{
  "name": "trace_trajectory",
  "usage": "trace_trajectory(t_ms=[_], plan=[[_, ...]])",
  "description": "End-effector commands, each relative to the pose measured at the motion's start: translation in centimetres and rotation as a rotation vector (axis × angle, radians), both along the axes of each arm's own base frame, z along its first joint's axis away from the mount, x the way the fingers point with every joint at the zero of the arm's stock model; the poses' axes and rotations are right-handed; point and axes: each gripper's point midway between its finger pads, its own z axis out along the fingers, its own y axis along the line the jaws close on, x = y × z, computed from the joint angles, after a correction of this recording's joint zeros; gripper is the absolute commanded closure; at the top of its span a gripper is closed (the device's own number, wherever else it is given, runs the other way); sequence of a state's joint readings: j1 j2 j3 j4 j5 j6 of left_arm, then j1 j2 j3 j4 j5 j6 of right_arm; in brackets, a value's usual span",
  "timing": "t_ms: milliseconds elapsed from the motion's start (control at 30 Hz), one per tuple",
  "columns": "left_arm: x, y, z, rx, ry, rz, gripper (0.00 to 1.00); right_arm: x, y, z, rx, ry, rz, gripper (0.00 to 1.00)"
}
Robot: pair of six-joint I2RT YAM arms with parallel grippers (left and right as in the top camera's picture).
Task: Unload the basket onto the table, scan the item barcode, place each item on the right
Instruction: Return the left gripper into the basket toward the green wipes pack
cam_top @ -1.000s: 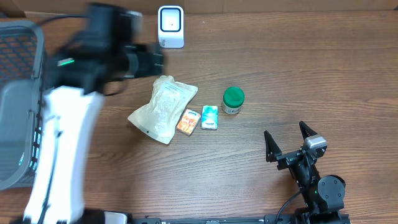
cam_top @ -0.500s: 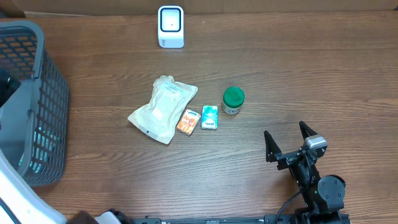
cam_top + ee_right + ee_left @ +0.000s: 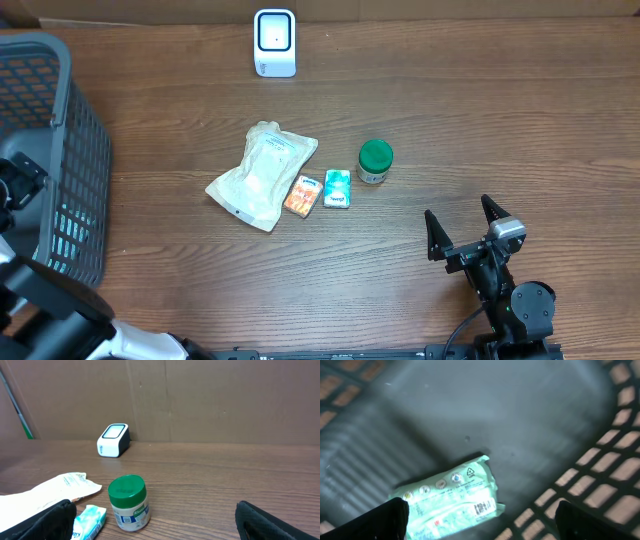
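Plainly, the coming move is for the left gripper to grasp the packet in the basket. We see the left gripper (image 3: pixel 479 519) hanging inside the grey basket (image 3: pixel 85 150) at the table's 9 o'clock edge, jaws spread wide and holding nothing. On the basket floor right below it lies a pale green packet (image 3: pixel 450 497). In the left wrist view its long axis runs roughly from 8 to 2 o'clock, and its barcode faces up near the 4 o'clock corner. We judge that one is about to be picked up.

Four things sit mid-table: a crumpled pouch (image 3: pixel 262 175), an orange sachet (image 3: pixel 303 195) touching it, a teal sachet (image 3: pixel 338 188) just beside that, and a green-lidded jar (image 3: pixel 375 160) a little apart at the row's 3 o'clock end.

The right gripper (image 3: pixel 460 222) hovers near the 5 o'clock corner, fingers fully apart and empty. From it the jar lies at about 10 o'clock, upright, and nearest of the four. From the jar, the white scanner (image 3: pixel 274 42) stands at 11 o'clock, by the far edge.

So we reckon the left arm is the nearer one, with the packet first in its line; the right would have to cross to the basket.
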State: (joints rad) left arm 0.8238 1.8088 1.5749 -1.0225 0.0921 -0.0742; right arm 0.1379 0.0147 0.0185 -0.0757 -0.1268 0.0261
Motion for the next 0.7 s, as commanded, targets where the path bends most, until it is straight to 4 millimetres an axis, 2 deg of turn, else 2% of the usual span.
trace_trajectory(t_ms=[0,167,300,467,667], plan=[[-0.1,0.1,-3.2,-0.018,0.081,-0.142,0.06,0.0,-0.1,-0.1,0.0,-0.006,-0.006,0.0],[-1.5,0.8,-7.1,-0.048,0.213,-0.137,0.07,0.0,-0.1,-0.1,0.0,-0.006,-0.006,0.0],[-1.6,0.7,-9.7,-0.088,0.254,-0.167,0.07,0.0,-0.1,-0.1,0.0,-0.006,-0.006,0.0],[-1.5,0.7,-11.6,-0.107,0.274,-0.193,0.09,0.0,-0.1,-0.1,0.0,-0.006,-0.006,0.0],[-1.8,0.4,-13.3,-0.143,0.301,-0.195,0.24,0.0,-0.1,-0.2,0.0,-0.005,-0.006,0.0]])
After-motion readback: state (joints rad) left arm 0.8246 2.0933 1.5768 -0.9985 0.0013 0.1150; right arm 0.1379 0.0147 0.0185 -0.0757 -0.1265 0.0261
